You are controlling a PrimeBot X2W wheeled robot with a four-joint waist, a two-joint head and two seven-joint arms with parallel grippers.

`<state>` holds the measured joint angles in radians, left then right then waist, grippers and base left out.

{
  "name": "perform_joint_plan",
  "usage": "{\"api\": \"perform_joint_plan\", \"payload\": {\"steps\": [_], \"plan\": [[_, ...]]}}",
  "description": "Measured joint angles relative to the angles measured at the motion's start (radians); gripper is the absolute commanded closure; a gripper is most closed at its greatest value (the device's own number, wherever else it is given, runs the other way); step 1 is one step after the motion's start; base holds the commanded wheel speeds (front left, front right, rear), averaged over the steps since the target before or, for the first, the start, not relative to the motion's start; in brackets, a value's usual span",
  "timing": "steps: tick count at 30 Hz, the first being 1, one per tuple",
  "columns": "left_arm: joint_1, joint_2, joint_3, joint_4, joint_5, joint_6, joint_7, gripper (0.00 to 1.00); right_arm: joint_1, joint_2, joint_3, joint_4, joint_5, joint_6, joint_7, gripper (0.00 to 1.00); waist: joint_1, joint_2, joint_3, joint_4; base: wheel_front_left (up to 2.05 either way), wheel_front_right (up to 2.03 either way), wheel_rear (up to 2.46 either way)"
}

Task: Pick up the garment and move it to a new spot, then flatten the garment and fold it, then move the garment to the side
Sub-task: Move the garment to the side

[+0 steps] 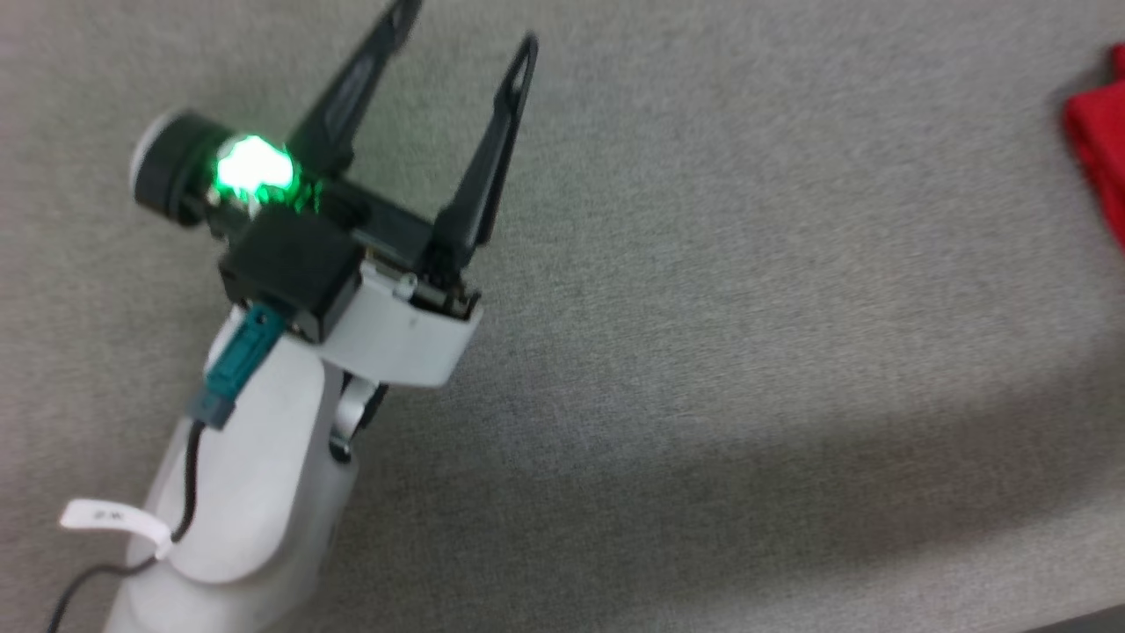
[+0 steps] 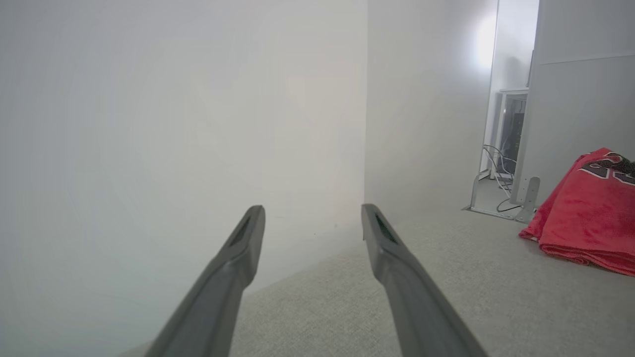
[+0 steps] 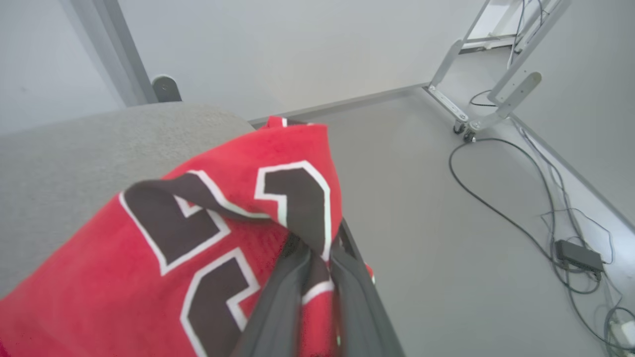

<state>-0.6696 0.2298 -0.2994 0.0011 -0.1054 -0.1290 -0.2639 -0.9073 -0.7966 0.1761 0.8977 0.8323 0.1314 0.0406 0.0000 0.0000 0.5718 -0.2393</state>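
Right end effector [image 3: 320, 243] is clamping the red garment [image 3: 297, 148]; left end effector [image 1: 466, 26] is hovering, fingers apart.
The garment is sitting bunched on the grey surface [image 1: 703, 352] at 3 o'clock in the head view, its big black white-edged numerals creasing too much to read, its long axis impossible to tell.

White walls [image 2: 173, 99] — grey floor [image 3: 436, 238]
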Motion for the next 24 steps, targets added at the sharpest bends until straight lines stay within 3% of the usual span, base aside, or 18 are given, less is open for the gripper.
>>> {"api": "perform_joint_plan", "payload": {"steps": [11, 17, 18, 19, 20, 24], "plan": [[-0.084, 0.018, -0.016, -0.001, 0.012, 0.0, 0.0, 0.0, -0.196, 0.066, 0.034, 0.282, -0.12, 0.0, -0.165, 1.0, 0.0001, 0.0, 0.126, 0.025, 0.0, 0.0, 0.0], [-0.084, 0.021, -0.016, -0.003, 0.012, 0.0, 0.0, 0.0, -0.225, 0.095, 0.079, 0.345, -0.169, 0.0, -0.205, 0.97, 0.0, 0.0, 0.14, 0.045, 0.0, 0.0, 0.0], [-0.084, 0.021, -0.016, -0.003, 0.01, 0.0, 0.0, 0.0, -0.227, 0.097, 0.081, 0.351, -0.17, 0.0, -0.212, 0.69, 0.0, 0.0, 0.137, 0.045, 0.0, 0.0, 0.0], [-0.082, 0.02, -0.014, -0.001, 0.009, 0.0, 0.0, 0.0, -0.228, 0.098, 0.085, 0.355, -0.175, 0.0, -0.218, 0.22, 0.0, 0.0, 0.133, 0.045, 0.0, 0.0, 0.0], [-0.079, 0.019, -0.013, 0.003, 0.009, 0.0, 0.0, 0.0, -0.227, 0.099, 0.088, 0.361, -0.179, 0.0, -0.222, 0.0, 0.0, 0.0, 0.128, 0.045, 0.0, 0.0, 0.0], [-0.052, 0.002, -0.008, 0.018, 0.002, 0.0, 0.0, 0.0, -0.223, 0.093, 0.094, 0.372, -0.186, 0.0, -0.247, 0.0, 0.0, 0.0, 0.098, 0.046, 0.0, 0.0, 0.0]]}}
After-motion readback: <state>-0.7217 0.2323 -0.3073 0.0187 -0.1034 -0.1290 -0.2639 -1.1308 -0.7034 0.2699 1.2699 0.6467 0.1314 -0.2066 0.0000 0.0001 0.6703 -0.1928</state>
